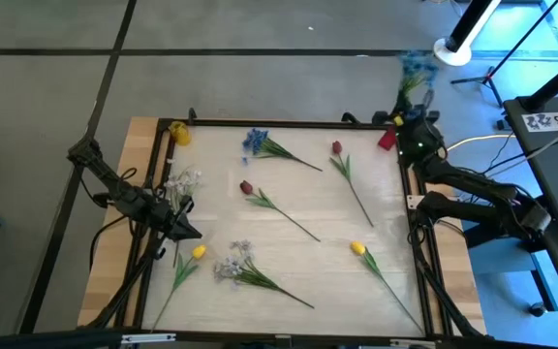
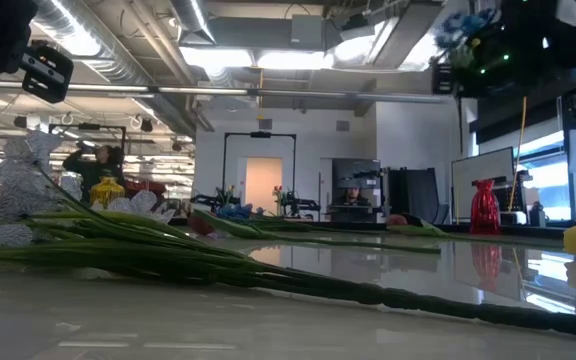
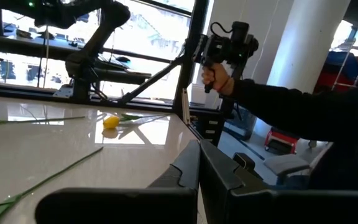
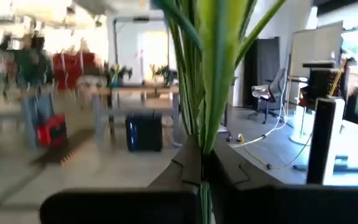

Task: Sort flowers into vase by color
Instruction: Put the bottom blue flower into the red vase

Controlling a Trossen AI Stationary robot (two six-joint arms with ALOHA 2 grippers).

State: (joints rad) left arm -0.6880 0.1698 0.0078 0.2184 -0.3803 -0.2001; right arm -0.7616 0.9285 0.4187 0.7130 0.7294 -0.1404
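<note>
- Table [image 1: 289, 267]: pale top inside a dark frame. Flowers lay scattered on it, well apart from one another: a blue cluster [image 1: 255, 141] toward the far edge, a pale white-lavender cluster [image 1: 235, 264] near the front, a dark red tulip [image 1: 247, 188] mid-table, another red tulip [image 1: 337, 148] to its far right, one yellow tulip [image 1: 199, 252] front left, one yellow tulip [image 1: 357, 248] front right, and a white spray [image 1: 182, 181] at the left edge.
- Right gripper [image 4: 201, 171]: at the far right corner of the table, closed on a bundle of green stems [image 4: 207, 74]. The blue bloom [image 1: 415, 66] it carried stuck out beyond the table edge.
- Left gripper [image 3: 199, 163]: fingers pressed together, nothing held, by the left edge just beside the white spray.
- Red vase [image 1: 387, 139]: small, at the far right corner, near the right gripper. Contents could not be made out.
- Yellow vase [image 1: 179, 133]: at the far left corner. Contents also unclear.
- Handling (judgement): the flowers looked very light, with thin flexible stems and soft heads that crush easily. Best gripped on the stem, mid-length or lower, never on the bloom. Lying flat, a stem leaves little for the fingers to get under.
</note>
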